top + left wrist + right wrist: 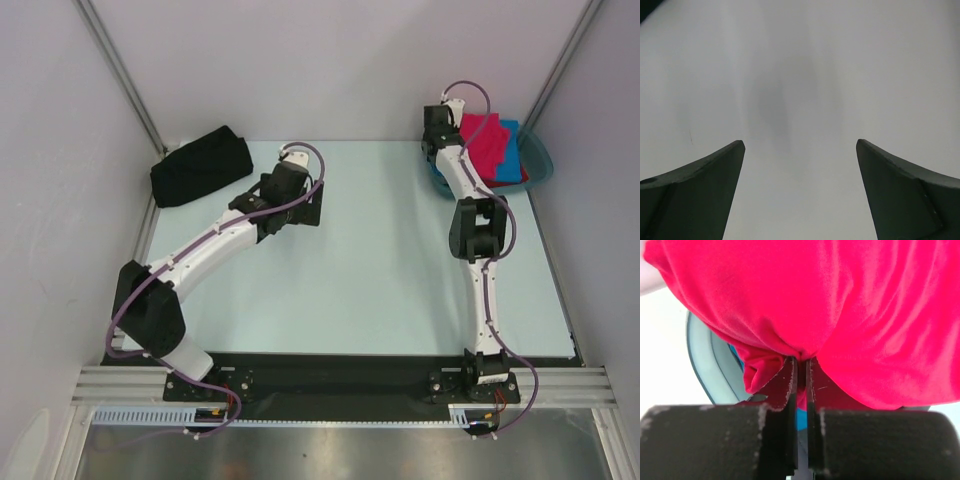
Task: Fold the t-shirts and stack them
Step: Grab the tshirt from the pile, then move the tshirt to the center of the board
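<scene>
Arms extended, right end effector (801,362) clamped on crimson-pink t-shirt (865,315), left end effector (800,143) apart.

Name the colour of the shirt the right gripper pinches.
Crimson-pink shirt, best in right wrist view.

The right gripper (801,362) pinches a pink-red t-shirt (840,300).
Its dark fingers (781,387) press together on a gathered fold of the cloth, which fills the upper frame; a teal tub (697,355) curves at left, a sliver of blue cloth (736,354) just inside it.
</scene>
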`<action>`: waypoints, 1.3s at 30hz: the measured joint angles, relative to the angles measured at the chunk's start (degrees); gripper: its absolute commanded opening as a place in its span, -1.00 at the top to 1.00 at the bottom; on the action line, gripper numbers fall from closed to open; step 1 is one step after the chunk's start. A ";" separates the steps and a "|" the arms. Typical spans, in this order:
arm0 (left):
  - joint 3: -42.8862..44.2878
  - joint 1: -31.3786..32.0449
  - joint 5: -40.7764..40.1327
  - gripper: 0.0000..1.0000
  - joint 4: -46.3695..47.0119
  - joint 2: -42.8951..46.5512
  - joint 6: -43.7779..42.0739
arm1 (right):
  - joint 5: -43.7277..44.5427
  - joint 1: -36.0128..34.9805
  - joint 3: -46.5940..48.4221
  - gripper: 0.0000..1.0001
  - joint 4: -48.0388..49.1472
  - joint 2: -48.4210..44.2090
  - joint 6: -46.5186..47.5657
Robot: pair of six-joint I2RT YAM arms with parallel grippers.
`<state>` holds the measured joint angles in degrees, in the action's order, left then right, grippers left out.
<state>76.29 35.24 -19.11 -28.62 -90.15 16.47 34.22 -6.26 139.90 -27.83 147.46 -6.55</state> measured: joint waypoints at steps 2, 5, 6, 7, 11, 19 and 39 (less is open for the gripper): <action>0.24 0.00 0.04 -1.00 -0.09 -0.11 0.02 | -0.15 -0.20 -4.48 1.00 1.81 -2.05 0.20; 0.33 0.00 0.35 -1.00 -0.11 -0.13 0.04 | -0.94 -1.14 -13.84 1.00 5.05 -8.28 1.25; 0.33 0.00 0.46 -1.00 -0.13 -0.13 0.09 | -1.31 -1.55 -16.57 1.00 5.42 -10.95 2.16; 0.33 0.00 0.66 -1.00 -0.17 -0.13 0.17 | -1.70 -2.08 -18.88 1.00 5.70 -13.84 2.86; 0.33 0.00 1.64 -0.99 -0.24 -0.11 0.92 | -3.23 -5.90 -20.87 1.00 5.22 -24.98 7.69; -4.44 0.00 2.49 -1.00 0.87 4.37 3.58 | -5.20 -21.75 -9.20 1.00 1.16 -44.24 15.06; -21.18 0.00 -15.58 -1.00 5.73 44.39 12.41 | 24.17 -56.35 -55.49 -0.52 -21.24 -77.72 -13.31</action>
<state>55.11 35.24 -34.70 -22.90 -45.76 28.88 58.39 -62.61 84.40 -49.08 69.73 -19.86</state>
